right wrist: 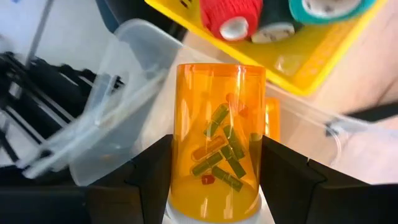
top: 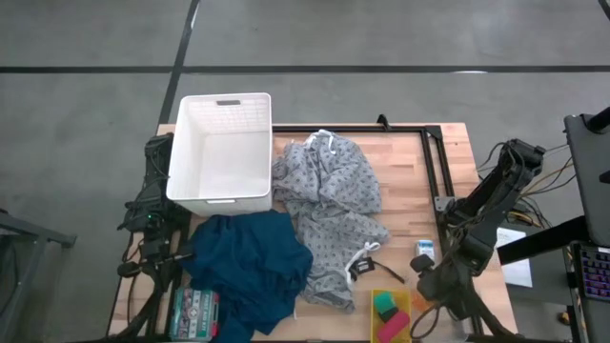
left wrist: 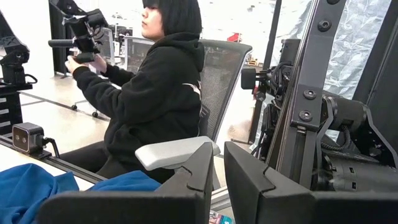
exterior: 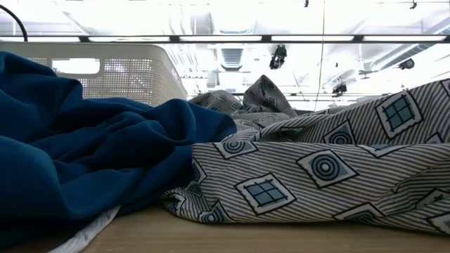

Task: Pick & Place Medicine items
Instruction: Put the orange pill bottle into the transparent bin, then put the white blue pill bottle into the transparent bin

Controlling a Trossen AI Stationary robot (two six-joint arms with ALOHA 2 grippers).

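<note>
Orange pill bottle (right wrist: pixel 217 140) clamped in right gripper (right wrist: pixel 214 171); left gripper (left wrist: pixel 217 180) closed, empty, at table's left edge.

We see a pale wooden tabletop (top: pixel 410 181) with a smooth plank grain. At its far left corner sits a white plastic basket (top: pixel 221 152) with perforated walls. The blue cloth (top: pixel 250 267) looks soft and matt; the grey patterned cloth (top: pixel 329 214) is thinner and creased. The right gripper (right wrist: pixel 214 177), in matt black plastic, clamps a glossy, see-through orange plastic pill bottle (right wrist: pixel 217 137). Near the front right corner a glossy yellow tray (top: pixel 391 314) holds matt rolls.
</note>
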